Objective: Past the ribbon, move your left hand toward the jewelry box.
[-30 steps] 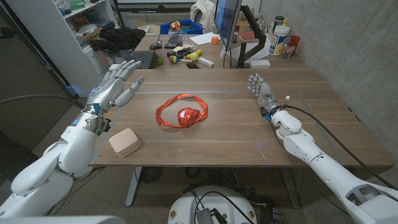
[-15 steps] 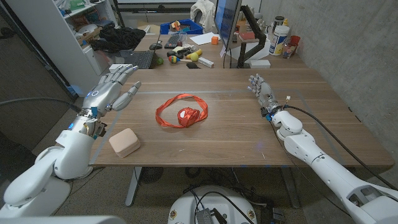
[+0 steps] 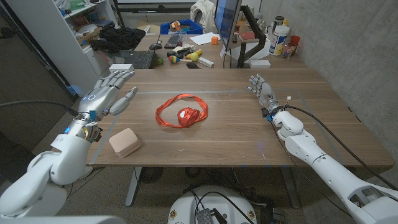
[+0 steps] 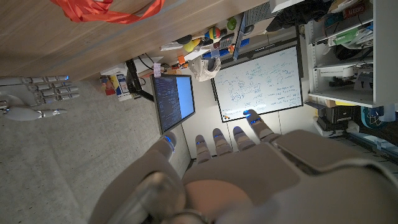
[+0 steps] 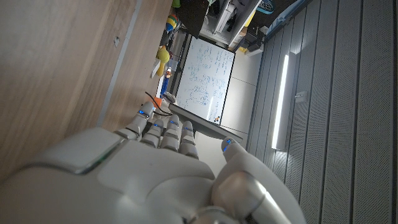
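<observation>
One pink jewelry box (image 3: 124, 142) sits near the tabletop's (image 3: 224, 143) front left edge in the head view, beside one red ribbon (image 3: 181, 111), the empty left robot hand (image 3: 107, 93) spread above, while the left wrist view catches the right robot hand (image 4: 38, 98), seemingly relaxed and empty.

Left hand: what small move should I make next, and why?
Probably bring the left hand back toward the robot and lower it over the pink jewelry box. The hand is open, raised near the table's left edge, level with the red ribbon, while the box sits nearer the front edge, untouched.
</observation>
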`<state>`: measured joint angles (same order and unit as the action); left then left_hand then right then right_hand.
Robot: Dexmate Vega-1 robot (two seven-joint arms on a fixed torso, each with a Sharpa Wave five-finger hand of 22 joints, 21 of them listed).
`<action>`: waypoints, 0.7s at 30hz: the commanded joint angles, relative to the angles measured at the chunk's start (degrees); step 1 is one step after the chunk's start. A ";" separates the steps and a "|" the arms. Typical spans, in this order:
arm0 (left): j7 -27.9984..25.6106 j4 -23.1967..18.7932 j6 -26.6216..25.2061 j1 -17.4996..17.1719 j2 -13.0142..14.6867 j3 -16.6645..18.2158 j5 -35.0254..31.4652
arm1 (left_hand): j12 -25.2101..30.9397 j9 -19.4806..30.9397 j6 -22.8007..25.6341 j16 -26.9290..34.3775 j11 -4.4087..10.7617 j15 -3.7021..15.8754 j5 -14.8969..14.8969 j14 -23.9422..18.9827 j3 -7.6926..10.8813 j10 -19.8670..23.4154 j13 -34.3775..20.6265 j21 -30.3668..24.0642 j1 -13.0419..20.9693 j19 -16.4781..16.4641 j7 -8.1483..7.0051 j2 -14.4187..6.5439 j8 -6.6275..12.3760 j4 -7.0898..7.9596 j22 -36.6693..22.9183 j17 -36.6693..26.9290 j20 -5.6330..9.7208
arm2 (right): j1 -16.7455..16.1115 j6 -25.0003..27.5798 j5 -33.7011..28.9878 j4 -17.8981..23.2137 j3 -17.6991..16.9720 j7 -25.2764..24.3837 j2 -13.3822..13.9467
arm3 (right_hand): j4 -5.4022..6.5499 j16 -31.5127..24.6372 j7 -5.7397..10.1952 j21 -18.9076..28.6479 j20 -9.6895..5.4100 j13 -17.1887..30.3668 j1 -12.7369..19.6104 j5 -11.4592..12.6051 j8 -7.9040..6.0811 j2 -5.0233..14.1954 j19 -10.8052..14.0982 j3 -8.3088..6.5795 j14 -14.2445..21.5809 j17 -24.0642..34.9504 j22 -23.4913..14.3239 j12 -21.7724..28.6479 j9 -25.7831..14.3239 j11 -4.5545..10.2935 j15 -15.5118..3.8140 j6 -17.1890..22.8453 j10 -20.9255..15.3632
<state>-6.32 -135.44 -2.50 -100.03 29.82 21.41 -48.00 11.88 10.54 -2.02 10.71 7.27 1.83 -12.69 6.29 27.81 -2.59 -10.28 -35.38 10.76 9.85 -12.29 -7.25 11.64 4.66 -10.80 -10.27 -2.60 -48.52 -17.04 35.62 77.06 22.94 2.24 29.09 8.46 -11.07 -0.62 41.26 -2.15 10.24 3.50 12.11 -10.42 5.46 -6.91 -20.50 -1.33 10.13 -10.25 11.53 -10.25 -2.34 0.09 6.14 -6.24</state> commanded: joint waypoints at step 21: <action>6.96 -1.65 -4.10 -1.53 -3.32 0.91 -2.16 | -0.12 0.27 0.72 0.03 0.37 1.11 0.65 0.93 1.25 -0.30 -0.36 0.37 1.32 4.88 -0.41 -0.56 0.09 0.12 -0.25 -0.25 -2.62 | -0.22 0.47 -0.43 0.76 0.17 -0.44 0.34 | 0.37 0.19 -0.24 -0.54 -2.24 0.20 -0.59 0.21 -0.31 3.02 0.41 -0.22 -0.31 0.18 -0.22 0.31 -0.15 0.23 -0.03 0.41 -0.38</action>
<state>-1.42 -137.15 -5.51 -101.33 26.99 22.02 -50.47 11.87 10.53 -1.72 10.72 7.57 2.03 -12.26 6.49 28.62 -2.90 -10.55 -35.15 11.50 9.86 -12.59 -8.00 11.64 4.65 -10.79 -10.28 -4.65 -48.59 -16.91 35.49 77.38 23.00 2.25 29.32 8.46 -11.07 -0.62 40.88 -1.83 10.24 3.50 12.11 -10.42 5.46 -6.59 -20.50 -1.33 10.14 -10.25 11.53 -10.25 -2.34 0.09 6.14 -6.24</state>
